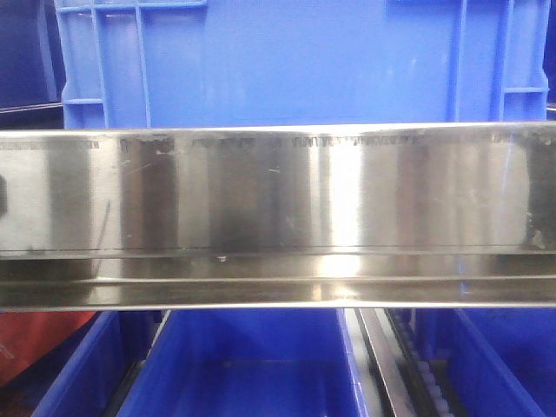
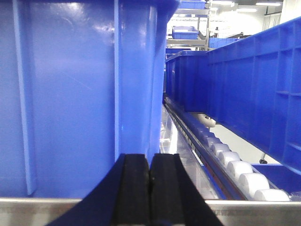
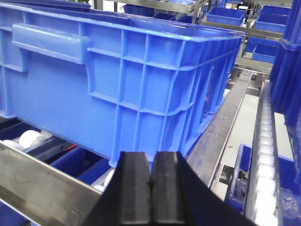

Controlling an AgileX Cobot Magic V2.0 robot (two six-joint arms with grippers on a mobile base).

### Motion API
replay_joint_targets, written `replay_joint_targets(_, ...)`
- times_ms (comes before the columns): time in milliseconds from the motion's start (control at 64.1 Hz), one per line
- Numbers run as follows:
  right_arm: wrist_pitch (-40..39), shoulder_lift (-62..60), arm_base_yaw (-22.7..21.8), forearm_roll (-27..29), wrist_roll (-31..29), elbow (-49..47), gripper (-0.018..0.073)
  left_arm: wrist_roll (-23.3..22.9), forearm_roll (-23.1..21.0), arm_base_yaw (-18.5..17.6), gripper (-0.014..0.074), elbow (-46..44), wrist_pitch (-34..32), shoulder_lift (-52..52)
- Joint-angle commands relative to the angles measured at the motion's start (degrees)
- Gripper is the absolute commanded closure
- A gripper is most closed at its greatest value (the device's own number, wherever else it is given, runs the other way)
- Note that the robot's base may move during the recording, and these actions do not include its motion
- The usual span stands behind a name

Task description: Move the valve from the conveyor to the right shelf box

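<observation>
The valve and the conveyor are out of view in all frames. My left gripper (image 2: pixel 150 162) is shut and empty, its black jaws pressed together, close in front of a large blue shelf box (image 2: pixel 75 94). My right gripper (image 3: pixel 151 160) is shut and empty too, held just before the near corner of another large blue shelf box (image 3: pixel 117 80) on the roller shelf. In the front view a blue box (image 1: pixel 295 61) stands behind a steel shelf rail (image 1: pixel 278 200). Neither gripper shows in the front view.
The steel shelf rail runs across the bottom of the left wrist view (image 2: pixel 37 207) and of the right wrist view (image 3: pixel 42 183). White rollers (image 2: pixel 235 165) run beside the box; more rollers (image 3: pixel 265 155) lie at the right. Lower blue bins (image 1: pixel 252 365) sit under the rail.
</observation>
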Motion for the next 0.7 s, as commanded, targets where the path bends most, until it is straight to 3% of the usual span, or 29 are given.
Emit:
replay_joint_targets(0, -1.47, -0.23, -0.15, -0.33, -0.28, 0.17, 0.0721, -0.49, -0.26, 0.27, 0.0708, -0.06, -1.22, -0.31)
replay_joint_targets(203, -1.47, -0.23, -1.44, -0.43, -0.28, 0.17, 0.0721, -0.49, -0.26, 0.27, 0.0708, -0.06, -1.22, -0.31)
replay_joint_targets(343, -2.28, -0.23, -9.99, -0.53, -0.28, 0.44, 0.0721, -0.49, -0.26, 0.27, 0.0708, -0.06, -1.22, -0.31)
replay_joint_targets(499, -8.43, -2.52, -19.6, 0.28, -0.28, 4.69, 0.0721, -0.49, -0.26, 0.27, 0.0708, -0.06, -1.22, -0.31)
replay_joint_targets(686, -14.13, -7.97, -24.95, 1.95, -0.28, 12.78, 0.0721, -0.49, -0.26, 0.27, 0.0708, -0.06, -1.22, -0.31)
